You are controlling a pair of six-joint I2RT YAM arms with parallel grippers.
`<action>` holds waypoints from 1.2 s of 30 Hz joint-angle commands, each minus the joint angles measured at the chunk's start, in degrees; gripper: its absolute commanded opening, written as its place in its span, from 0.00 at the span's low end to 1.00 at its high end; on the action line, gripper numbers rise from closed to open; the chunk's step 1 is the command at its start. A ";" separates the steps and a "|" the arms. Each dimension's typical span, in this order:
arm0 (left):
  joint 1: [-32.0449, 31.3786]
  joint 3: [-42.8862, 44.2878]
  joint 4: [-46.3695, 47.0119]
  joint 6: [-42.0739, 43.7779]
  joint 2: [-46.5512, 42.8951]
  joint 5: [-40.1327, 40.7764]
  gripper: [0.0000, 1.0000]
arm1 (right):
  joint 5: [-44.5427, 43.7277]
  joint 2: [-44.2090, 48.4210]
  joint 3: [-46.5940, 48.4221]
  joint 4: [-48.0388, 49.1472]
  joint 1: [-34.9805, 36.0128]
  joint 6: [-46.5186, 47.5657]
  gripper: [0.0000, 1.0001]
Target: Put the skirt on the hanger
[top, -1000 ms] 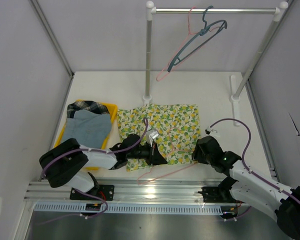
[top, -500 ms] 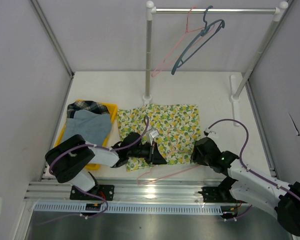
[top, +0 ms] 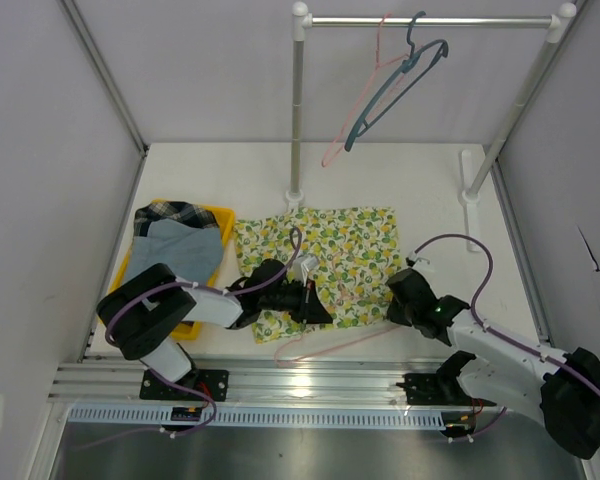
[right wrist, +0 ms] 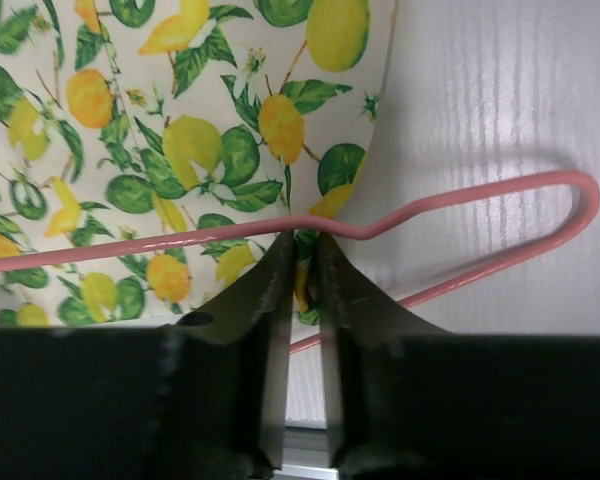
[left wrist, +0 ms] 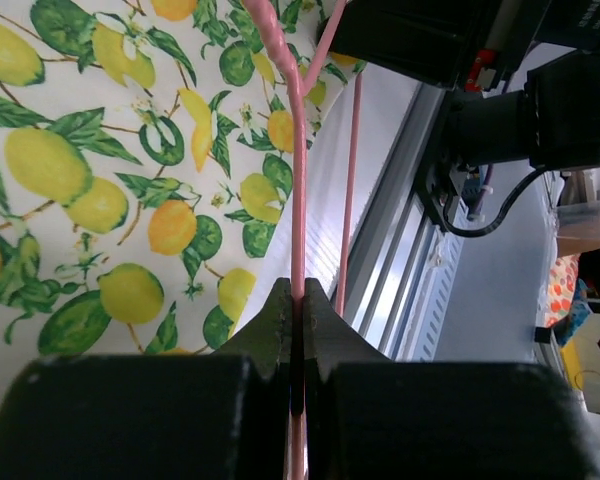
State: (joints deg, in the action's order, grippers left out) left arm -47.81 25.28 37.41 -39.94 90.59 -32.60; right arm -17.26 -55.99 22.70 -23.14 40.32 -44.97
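Observation:
The lemon-print skirt (top: 330,255) lies flat on the table. A thin pink wire hanger (top: 340,343) lies across its near edge and onto the bare table. My left gripper (top: 315,308) rests on the skirt's near part; in the left wrist view it (left wrist: 298,295) is shut on the hanger (left wrist: 298,150), with the skirt (left wrist: 100,180) below. My right gripper (top: 392,300) is at the skirt's near right corner. In the right wrist view it (right wrist: 302,245) is closing on the skirt's edge (right wrist: 160,120), just under the hanger wire (right wrist: 130,245).
A yellow bin (top: 220,212) at the left holds a blue denim shirt (top: 185,255) and a dark plaid shirt (top: 170,213). A clothes rack (top: 296,110) stands at the back; a second pink hanger (top: 352,110) and a blue-grey hanger (top: 395,85) hang from its rail.
The two hangers on the rail have swung. The right arm's forearm has shifted a little, its gripper staying at the skirt's corner. The left gripper has hardly moved.

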 commanded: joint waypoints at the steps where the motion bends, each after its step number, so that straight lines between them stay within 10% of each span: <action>1: 0.61 4.76 -1.80 4.08 1.08 2.62 0.00 | 1.24 0.35 4.80 1.43 -4.18 2.59 0.15; 9: 0.70 9.44 -6.03 9.09 4.51 10.52 0.00 | 10.83 -1.05 14.47 0.55 -20.35 9.46 0.10; 36: -5.27 8.74 -10.60 16.92 3.90 35.14 0.00 | 22.00 -5.54 19.93 -0.68 -32.66 12.19 0.09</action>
State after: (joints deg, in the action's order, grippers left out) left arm -52.77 35.62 26.85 -26.83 95.90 -3.09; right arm 2.66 -63.02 39.33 -24.40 9.93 -34.17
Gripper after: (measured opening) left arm 0.027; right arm 0.093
